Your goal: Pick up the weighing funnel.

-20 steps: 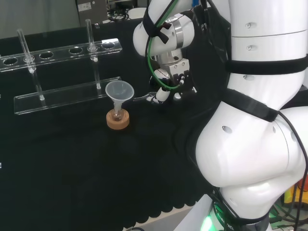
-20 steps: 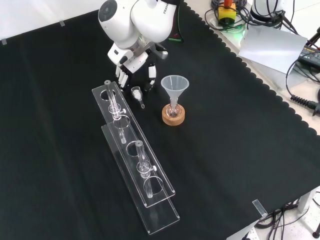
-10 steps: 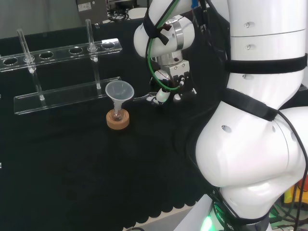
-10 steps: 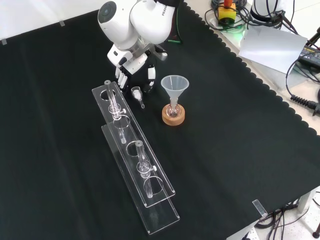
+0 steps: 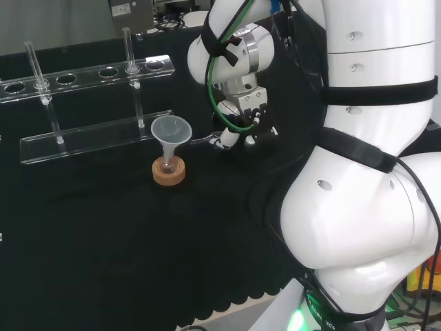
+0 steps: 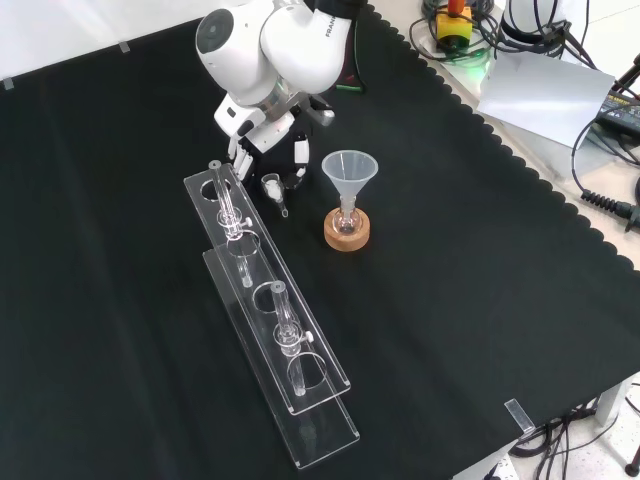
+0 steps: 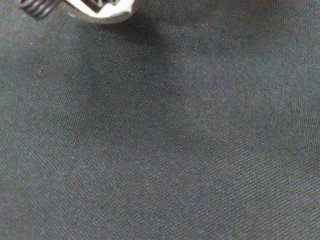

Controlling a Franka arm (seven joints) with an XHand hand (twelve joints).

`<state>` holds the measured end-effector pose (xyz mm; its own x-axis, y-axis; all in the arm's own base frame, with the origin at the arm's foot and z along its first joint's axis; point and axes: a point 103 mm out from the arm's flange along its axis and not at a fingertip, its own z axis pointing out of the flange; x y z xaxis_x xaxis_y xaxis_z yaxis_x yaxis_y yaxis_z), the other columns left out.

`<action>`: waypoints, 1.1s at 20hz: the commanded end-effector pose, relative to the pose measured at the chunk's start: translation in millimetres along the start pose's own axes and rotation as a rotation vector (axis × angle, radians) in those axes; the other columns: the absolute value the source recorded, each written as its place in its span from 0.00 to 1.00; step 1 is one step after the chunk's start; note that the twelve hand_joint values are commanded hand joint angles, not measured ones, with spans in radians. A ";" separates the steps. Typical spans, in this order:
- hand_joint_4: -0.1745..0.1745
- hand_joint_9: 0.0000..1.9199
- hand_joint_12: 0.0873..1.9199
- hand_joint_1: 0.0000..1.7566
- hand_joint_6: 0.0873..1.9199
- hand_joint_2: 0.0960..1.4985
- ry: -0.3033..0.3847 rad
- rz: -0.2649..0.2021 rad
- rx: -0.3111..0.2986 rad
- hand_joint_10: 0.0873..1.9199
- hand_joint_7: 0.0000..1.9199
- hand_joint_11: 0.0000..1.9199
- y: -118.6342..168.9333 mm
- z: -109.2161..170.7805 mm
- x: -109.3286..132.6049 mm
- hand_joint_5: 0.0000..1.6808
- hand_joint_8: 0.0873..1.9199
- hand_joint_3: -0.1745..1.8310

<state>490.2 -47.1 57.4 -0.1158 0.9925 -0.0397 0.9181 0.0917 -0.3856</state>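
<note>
The hand (image 6: 258,125) has shifted slightly over one weighing funnel (image 6: 273,186) near one funnel (image 6: 349,170).

A scalloped black cloth (image 6: 470,300) is spread over a pale tabletop (image 6: 560,170). Cables (image 6: 603,203) and a grey sheet (image 6: 545,95) are laid there.

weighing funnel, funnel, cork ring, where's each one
weighing funnel (image 6: 271,185), front view, on its scoop
funnel (image 6: 349,176), front view, on its cone
cork ring (image 6: 347,241), front view, on its near side
</note>
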 end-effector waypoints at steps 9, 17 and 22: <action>0.33 0.52 0.55 0.49 0.03 0.41 -0.009 -0.009 -0.002 0.17 0.33 0.40 1.3 0.9 5.4 0.38 0.34 0.39; 0.45 0.58 0.53 0.51 0.24 0.42 -0.023 -0.003 -0.001 0.13 0.41 0.43 -0.1 3.2 3.9 0.43 0.30 0.38; 0.68 0.66 0.48 0.54 0.30 0.44 -0.044 0.012 0.004 0.08 0.50 0.50 0.0 3.5 1.5 0.52 0.26 0.38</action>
<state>489.3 -43.8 54.9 -0.1253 0.9897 -0.0698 0.9187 0.0892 -0.3847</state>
